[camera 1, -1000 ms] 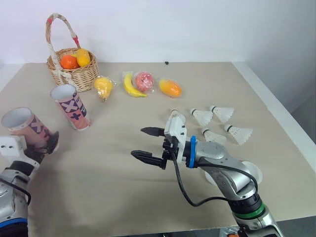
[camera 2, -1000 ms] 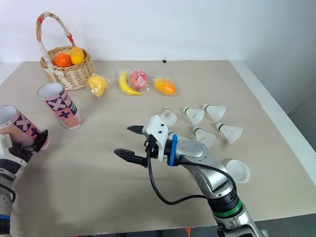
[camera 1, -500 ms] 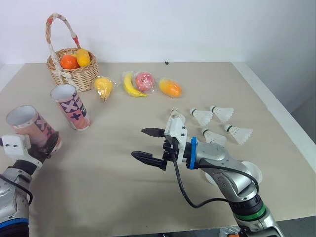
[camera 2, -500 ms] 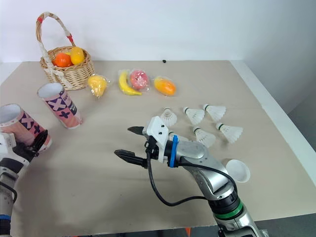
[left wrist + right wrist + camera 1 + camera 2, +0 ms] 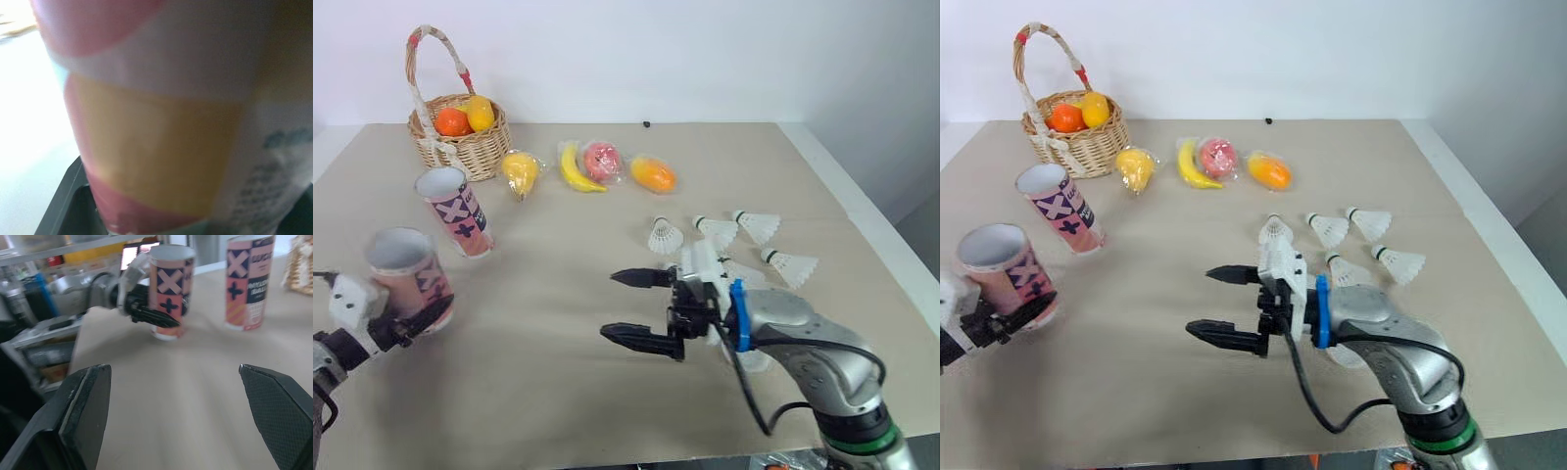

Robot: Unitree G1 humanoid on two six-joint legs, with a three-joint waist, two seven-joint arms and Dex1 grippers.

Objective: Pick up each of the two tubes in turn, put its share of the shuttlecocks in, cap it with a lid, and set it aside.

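Beige counter point(image 5: 548, 392): left claw point(image 5: 413, 304) clamps a tube point(image 5: 411, 277); right claw point(image 5: 610, 305) gapes, empty. We judge tube light, crushable; grip mid-wall.

A: Backdrop?
B: Plain white wall point(image 5: 705, 59) behind a beige surface point(image 5: 558, 294) with a white edge. Grey floor point(image 5: 928, 230) off its right side.
A: Anything else?
B: Right wrist view: cluttered shelves point(image 5: 54, 249) beyond the surface. Light even, soft.
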